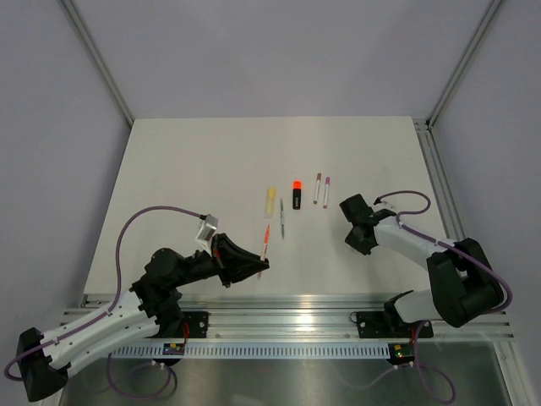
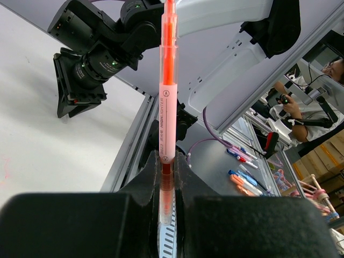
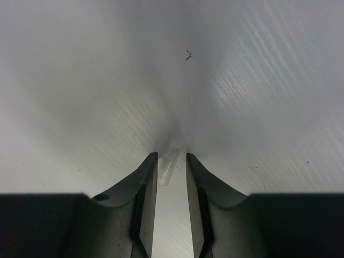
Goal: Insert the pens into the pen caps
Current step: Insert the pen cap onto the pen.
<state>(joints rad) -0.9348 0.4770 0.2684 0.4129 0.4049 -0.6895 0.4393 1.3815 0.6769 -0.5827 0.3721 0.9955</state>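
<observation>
Left gripper [image 2: 167,164] clamped the orange-red highlighter [image 2: 167,102], centre frame; right gripper [image 3: 171,157] stood narrowly parted around a whitish cap [image 3: 166,169].

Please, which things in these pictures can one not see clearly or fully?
- Left wrist view: the upper end of the translucent orange-red highlighter pen is cut off by the top edge.
- Top view: the right gripper covers the small whitish plastic cap.
- Right wrist view: that cap is blurred; whether the fingers touch it cannot be told.
</observation>
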